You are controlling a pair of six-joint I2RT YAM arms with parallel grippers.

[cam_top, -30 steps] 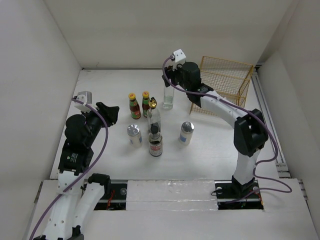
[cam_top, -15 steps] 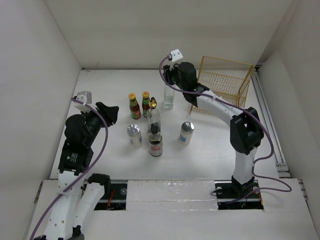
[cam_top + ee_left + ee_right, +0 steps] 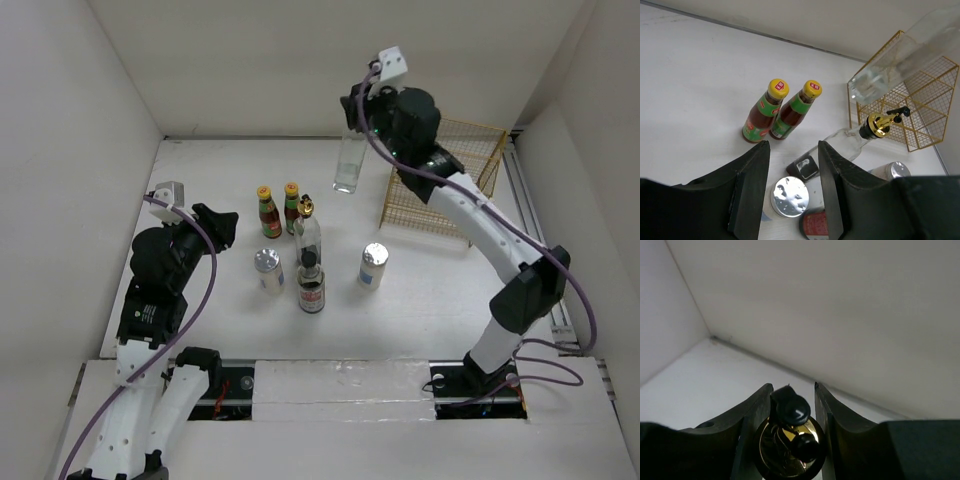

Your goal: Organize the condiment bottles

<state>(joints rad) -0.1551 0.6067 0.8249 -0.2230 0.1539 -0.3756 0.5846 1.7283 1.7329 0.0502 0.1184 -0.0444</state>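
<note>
- From the top view I saw the right gripper [image 3: 358, 118] raised near the back wall [image 3: 300, 70], its jaws clamped on the gold top [image 3: 790, 442] of a tall clear bottle [image 3: 350, 162].
- In the right wrist view that gold top, with its black lever, sat squarely between the two fingers [image 3: 756, 415], touching both.
- The bottle hung straight below the gripper, roughly upright and off the table [image 3: 200, 170], just left of the yellow wire basket [image 3: 450, 180].
- The left gripper [image 3: 222, 225] hovered at the left side of the table with its jaws parted and nothing between them.
- It was well apart from the held bottle, which showed in the upper right of its wrist view with its base in front of the basket.
- The other bottles stood on the table between the two arms.
- Two red-sauce bottles [image 3: 268, 212] stood side by side, almost touching.
- The second clear bottle [image 3: 307, 232] stood just right of them.
- The dark jar [image 3: 311, 287] stood just in front of that bottle.
- One white shaker [image 3: 268, 270] stood left of the jar, nearest the left gripper.
- The other white shaker [image 3: 373, 265] stood to the jar's right.
</note>
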